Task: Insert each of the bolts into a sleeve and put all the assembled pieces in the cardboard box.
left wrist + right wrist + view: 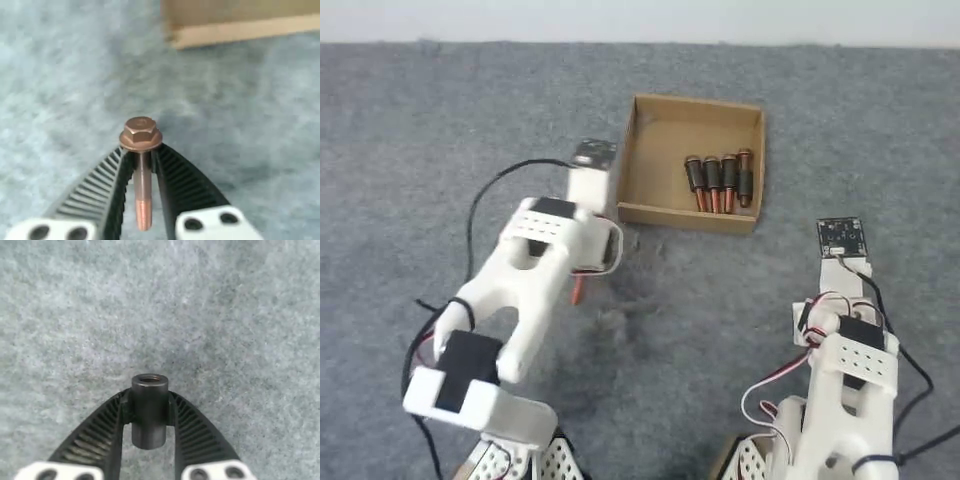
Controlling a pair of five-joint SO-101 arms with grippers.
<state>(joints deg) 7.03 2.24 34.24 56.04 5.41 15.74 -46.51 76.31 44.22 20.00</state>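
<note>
Over carpet (pixel 75 300), left gripper (pixel 141 152) tight on a bolt (pixel 142 134) (hex head outward), right gripper (pixel 146 396) tight on a sleeve (pixel 149 417).

Bare carpet (pixel 700 320) between the arms, cardboard box (pixel 685 217) wall ahead of left arm (pixel 535 275) (assembled pieces (pixel 720 182) fill its right half)

A grey carpet (pixel 410 130) covers the surface from the near edge to the far one and out to both sides. Its pile is short and mottled, with lighter and darker flecks mixed throughout and a slightly ruffled patch near the middle. Along the far edge a pale wall (pixel 640 20) runs as a narrow band, meeting the carpet in a nearly straight line.
</note>
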